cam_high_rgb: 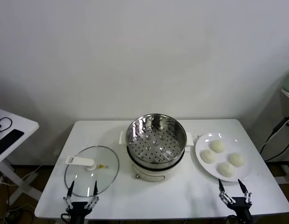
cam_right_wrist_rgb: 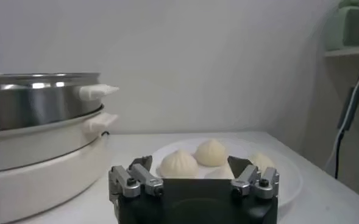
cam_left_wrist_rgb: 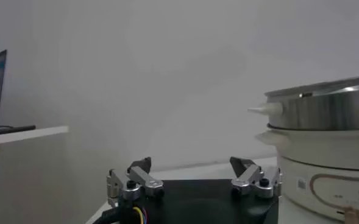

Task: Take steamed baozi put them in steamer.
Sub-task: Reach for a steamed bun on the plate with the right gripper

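- The left hand (cam_high_rgb: 81, 194) is seen at the near edge of the white counter (cam_high_rgb: 181, 196), nearer than the steamer and to its left; its fingers are spread apart and nothing is held between them
- The right hand (cam_high_rgb: 234, 191) is seen at the same near edge, nearer than the steamer and to its right; its fingers are likewise parted and nothing is gripped
- A round glass lid (cam_high_rgb: 92, 171) with a white handle is laid flat on the counter just left of the steamer, directly beyond the left hand
- A white plate (cam_high_rgb: 201, 164) is set just right of the steamer, beyond the right hand, its rim close to the pot's side handle
- Four steamed baozi (cam_high_rgb: 222, 157) are resting on the plate, grouped closely together; in the right wrist view they (cam_right_wrist_rgb: 211, 152) are seen just past the parted fingers
- The steamer (cam_high_rgb: 156, 138) is placed at the middle of the counter, its shiny perforated basket seated on the cream-white pot base; nothing is seen inside the basket
- In the left wrist view the steamer (cam_left_wrist_rgb: 325, 158) is seen beside and beyond the left hand
- A plain white wall (cam_high_rgb: 144, 56) is seen behind the steamer
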{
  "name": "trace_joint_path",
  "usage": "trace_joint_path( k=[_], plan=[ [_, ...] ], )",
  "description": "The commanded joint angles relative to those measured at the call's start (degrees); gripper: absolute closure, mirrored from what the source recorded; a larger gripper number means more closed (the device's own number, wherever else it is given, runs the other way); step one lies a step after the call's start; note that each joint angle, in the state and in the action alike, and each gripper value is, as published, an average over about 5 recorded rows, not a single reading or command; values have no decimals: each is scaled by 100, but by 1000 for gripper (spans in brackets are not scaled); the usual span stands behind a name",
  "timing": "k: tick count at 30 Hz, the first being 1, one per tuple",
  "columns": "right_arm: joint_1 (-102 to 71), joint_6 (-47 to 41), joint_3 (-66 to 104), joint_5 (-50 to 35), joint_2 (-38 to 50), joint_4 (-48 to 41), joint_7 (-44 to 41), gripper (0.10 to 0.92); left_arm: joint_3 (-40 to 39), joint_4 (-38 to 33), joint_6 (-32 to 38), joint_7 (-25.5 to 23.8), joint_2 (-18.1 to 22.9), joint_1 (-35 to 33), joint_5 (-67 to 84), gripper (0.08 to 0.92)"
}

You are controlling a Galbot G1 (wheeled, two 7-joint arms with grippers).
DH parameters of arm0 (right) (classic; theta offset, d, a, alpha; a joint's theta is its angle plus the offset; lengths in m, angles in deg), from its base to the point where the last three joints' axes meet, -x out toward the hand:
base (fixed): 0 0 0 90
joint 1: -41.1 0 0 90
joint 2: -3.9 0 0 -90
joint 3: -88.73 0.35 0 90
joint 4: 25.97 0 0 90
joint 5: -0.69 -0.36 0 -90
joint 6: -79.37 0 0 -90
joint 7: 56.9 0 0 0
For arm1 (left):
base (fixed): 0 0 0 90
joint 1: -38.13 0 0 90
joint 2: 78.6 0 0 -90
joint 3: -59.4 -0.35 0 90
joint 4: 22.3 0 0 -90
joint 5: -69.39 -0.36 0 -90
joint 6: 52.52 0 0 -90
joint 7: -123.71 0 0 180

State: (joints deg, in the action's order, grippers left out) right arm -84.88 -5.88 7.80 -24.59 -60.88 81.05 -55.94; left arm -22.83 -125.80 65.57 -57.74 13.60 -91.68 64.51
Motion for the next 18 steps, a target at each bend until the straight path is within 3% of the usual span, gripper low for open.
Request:
trace_joint_path(
  k=[1,10,18],
  plan=[
    [1254,-2043,249,-159,637,369,124,203,-13,5,11,-11,-23,3,-15,177],
    [2986,-3597,-330,-376,1551,-346,-1,203,-118,66,77,-39,-82,60,-125,177],
    [4356,-3739,-1585,904,2866,-1155,-2047,203,-190,96,100,-90,-141,133,-147,177]
  ],
)
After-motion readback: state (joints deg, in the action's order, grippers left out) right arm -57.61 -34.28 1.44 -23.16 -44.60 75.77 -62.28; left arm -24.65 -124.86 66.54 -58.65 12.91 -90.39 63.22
